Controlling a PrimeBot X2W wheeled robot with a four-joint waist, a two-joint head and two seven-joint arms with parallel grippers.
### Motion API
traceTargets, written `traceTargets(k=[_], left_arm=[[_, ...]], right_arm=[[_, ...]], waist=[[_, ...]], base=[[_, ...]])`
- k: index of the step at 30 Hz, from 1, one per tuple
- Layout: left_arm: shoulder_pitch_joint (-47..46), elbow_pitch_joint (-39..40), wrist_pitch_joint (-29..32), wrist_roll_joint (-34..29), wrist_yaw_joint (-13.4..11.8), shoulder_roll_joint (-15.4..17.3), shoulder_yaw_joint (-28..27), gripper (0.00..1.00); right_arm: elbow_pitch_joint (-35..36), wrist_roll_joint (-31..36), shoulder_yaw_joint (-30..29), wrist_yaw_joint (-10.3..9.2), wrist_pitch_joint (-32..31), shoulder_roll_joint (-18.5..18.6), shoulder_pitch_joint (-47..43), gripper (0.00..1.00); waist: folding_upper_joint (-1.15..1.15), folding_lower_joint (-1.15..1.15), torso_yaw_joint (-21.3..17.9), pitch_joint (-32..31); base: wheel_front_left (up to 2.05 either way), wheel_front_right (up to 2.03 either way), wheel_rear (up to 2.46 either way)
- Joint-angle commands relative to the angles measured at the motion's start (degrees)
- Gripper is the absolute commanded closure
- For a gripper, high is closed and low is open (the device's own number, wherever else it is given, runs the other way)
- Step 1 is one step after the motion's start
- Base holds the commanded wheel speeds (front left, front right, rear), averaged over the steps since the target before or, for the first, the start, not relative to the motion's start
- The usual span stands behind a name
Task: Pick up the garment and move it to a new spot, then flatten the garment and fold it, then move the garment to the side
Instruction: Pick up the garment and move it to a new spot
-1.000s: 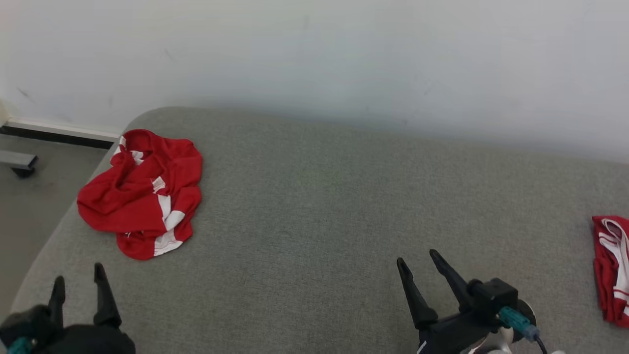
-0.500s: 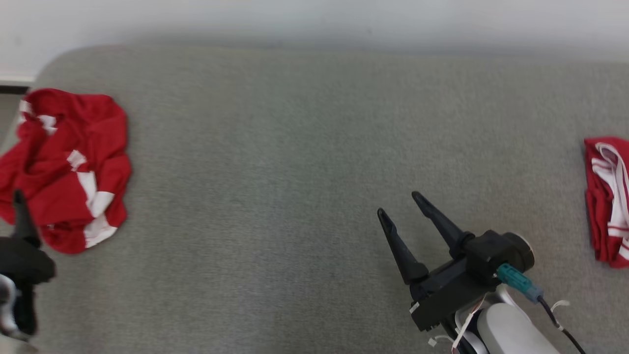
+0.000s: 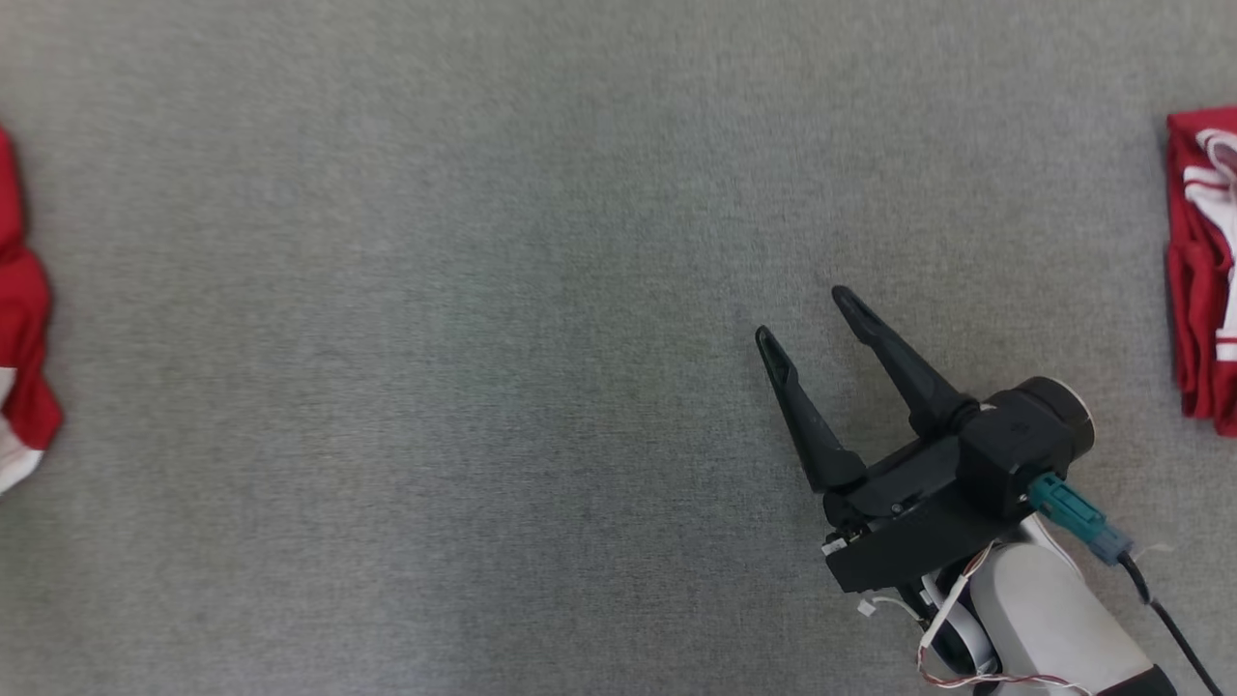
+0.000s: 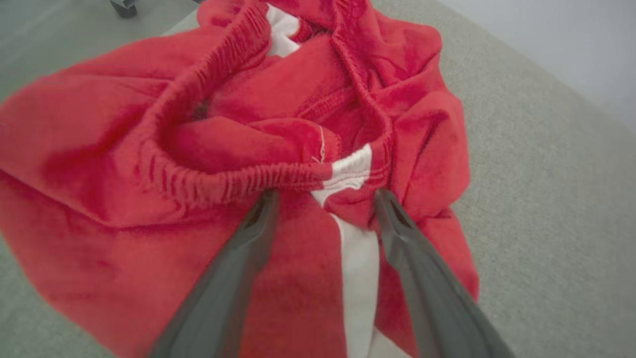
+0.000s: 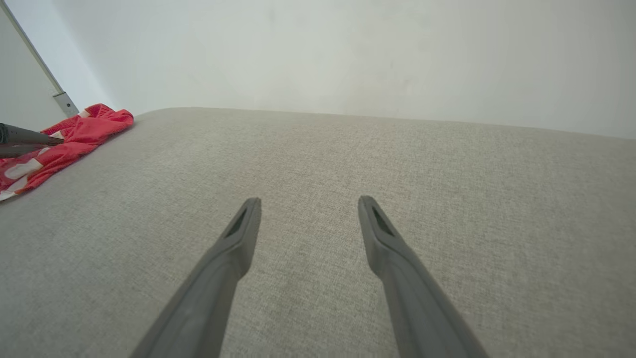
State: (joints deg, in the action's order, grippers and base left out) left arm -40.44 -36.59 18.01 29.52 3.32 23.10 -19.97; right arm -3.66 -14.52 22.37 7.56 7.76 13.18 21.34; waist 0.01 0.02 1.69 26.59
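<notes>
The garment (image 4: 278, 124) is a crumpled red piece with white stripes and an elastic waistband, lying on the grey cushioned surface (image 3: 483, 338). My left gripper (image 4: 325, 196) is open just above it, fingertips at the waistband on either side of a white stripe, holding nothing. In the head view the garment (image 3: 24, 319) shows at the left edge. My right gripper (image 3: 804, 315) hovers open over bare grey fabric at the lower right, far from the garment. Its own wrist view shows the right gripper (image 5: 309, 200) with nothing between its fingers and the garment (image 5: 74, 134) far to the left.
A second red-and-white cloth (image 3: 1203, 271) lies folded at the surface's right edge. A white wall (image 5: 323, 49) rises behind the surface. Beyond the garment, the surface's rounded corner drops to the floor, where a furniture foot (image 4: 121, 6) stands.
The head camera has tilted down and forward, so the wall and most of the garment have left its picture. My left gripper has gone out to the garment. Both grippers stay open.
</notes>
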Motion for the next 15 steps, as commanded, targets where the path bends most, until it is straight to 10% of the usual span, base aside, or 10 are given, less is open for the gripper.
traceTargets(k=[1,9,10,11,15], left_arm=[[-1.6,-0.3,3.3,1.0,-1.4,0.9,-0.5,0.0],[-2.0,-0.7,9.6,2.3,-7.3,1.2,-2.3,0.0],[-1.6,-0.6,9.5,2.2,-7.9,1.2,-2.3,0.64],[-1.2,-0.8,9.8,1.9,-8.1,1.3,-2.1,1.0],[0.9,-0.4,8.9,1.3,-8.4,1.2,-1.9,1.0]], right_arm=[[0.8,0.3,-0.5,-0.17,0.0,0.1,0.7,0.0],[2.1,0.7,-1.5,-0.17,-0.4,0.0,0.0,0.0],[2.2,0.7,-1.8,-0.17,-0.4,0.0,-0.2,0.0],[2.2,0.6,-2.0,-0.17,-0.4,0.0,-0.4,0.0],[1.6,0.5,-2.5,-0.17,-0.1,-0.4,-1.3,0.0]], waist=[[-0.01,-0.02,-3.2,5.4],[-0.01,-0.02,-4.1,5.9],[-0.01,-0.02,-4.2,5.7],[-0.01,-0.02,-4.3,5.5],[-0.01,-0.02,-4.3,3.5]], base=[[0.0,0.0,0.0],[0.0,0.0,0.0],[0.0,0.0,0.0],[0.0,0.0,0.0],[0.0,0.0,0.0]])
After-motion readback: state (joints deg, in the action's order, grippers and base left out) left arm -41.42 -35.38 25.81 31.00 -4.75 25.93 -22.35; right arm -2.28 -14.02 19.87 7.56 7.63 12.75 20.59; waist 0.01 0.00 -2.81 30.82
